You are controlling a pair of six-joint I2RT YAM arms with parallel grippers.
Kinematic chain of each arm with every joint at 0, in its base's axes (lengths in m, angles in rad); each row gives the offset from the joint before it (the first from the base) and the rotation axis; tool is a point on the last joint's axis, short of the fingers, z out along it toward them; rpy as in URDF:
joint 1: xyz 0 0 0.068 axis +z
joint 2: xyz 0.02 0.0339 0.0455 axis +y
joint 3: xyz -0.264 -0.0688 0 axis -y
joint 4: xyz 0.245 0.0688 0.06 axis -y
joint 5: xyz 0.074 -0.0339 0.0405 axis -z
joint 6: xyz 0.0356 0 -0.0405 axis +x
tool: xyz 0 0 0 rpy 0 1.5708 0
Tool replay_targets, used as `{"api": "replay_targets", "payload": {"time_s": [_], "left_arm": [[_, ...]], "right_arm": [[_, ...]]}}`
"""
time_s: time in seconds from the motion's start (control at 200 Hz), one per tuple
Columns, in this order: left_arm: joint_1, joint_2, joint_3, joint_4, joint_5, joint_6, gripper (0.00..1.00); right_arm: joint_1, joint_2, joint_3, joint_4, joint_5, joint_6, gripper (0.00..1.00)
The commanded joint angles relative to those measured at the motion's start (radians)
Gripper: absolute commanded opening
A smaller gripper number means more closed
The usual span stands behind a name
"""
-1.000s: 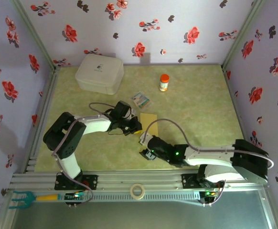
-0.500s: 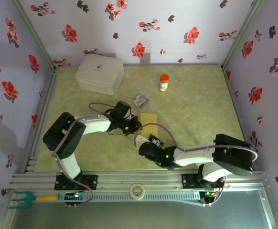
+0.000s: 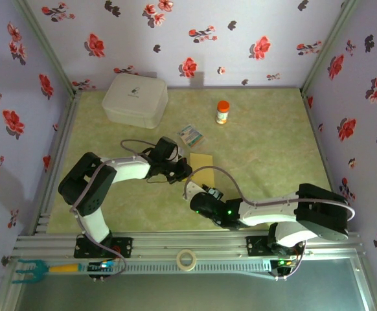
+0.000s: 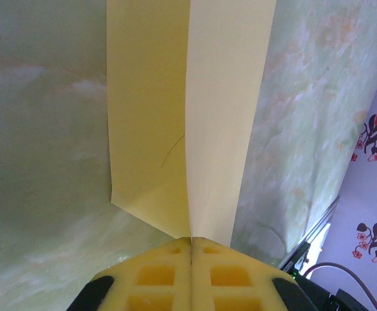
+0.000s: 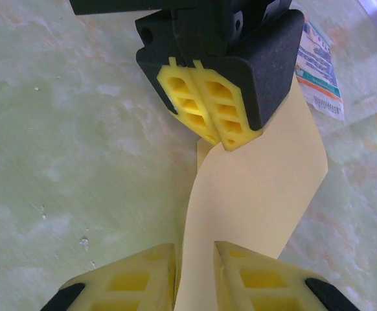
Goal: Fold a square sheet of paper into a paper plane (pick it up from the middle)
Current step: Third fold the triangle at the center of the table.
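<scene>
Right gripper (image 5: 195, 249): pads narrowly apart, straddling one edge of the square sheet of paper (image 5: 260, 188), not pressed on it.

Sheet: narrowed to a long strip with a lengthwise fold line in the left wrist view. It lies on the worktop (image 3: 273, 149), just on the near side of the printed packet (image 5: 318, 71).

Left gripper (image 5: 226, 141): pads together, clamped on the strip's end, on the near-left side of the packet. The right gripper sits further to the near side of the packet.

Step in hand (judgement): take a second hold on the strip so that the next crease can be formed between two grips.

Notes for doing it well:
- Close squarely on the edge, so both layers are caught and neither slips out.
- Keep the left clamp firm. It is the only anchor, and thin paper will pivot about it.
- Keep tension low between the grips; a hard pull risks tearing or skewing the fold line.
- Keep the strip off the packet when lifting.
</scene>
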Motion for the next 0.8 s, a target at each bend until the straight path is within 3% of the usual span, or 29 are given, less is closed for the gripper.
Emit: {"api": "replay_targets", "payload": {"time_s": [0.0,0.23,0.47,0.795], "left_arm": [[0.006,-0.029,0.000,-0.001,0.016,-0.008,0.00],[0.006,-0.026,0.004,-0.011,0.016,-0.003,0.00],[0.006,-0.025,0.011,-0.020,0.018,0.001,0.00],[0.007,-0.033,0.014,-0.024,0.014,0.003,0.01]], "right_arm": [[0.007,-0.002,-0.013,-0.021,0.013,0.030,0.24],[0.008,0.033,0.005,-0.010,0.010,0.039,0.29],[0.009,0.036,0.002,-0.004,0.032,0.045,0.27],[0.006,0.017,-0.005,-0.004,0.034,0.066,0.05]]}}
